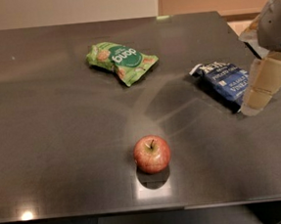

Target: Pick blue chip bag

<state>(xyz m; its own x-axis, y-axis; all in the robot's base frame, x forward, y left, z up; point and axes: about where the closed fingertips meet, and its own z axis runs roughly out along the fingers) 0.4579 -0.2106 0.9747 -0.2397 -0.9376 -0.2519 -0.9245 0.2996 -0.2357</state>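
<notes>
The blue chip bag (225, 81) lies flat on the dark table (59, 140) at the right, navy with white lettering and a white top edge. My gripper (252, 107) comes in from the upper right. Its cream-coloured end hangs over the bag's right edge and covers that part of the bag, with its tip well above the table surface.
A green snack bag (122, 60) lies at the back centre. A red apple (152, 153) stands near the front centre. The table's right edge runs close behind the gripper, and its front edge is just below the apple.
</notes>
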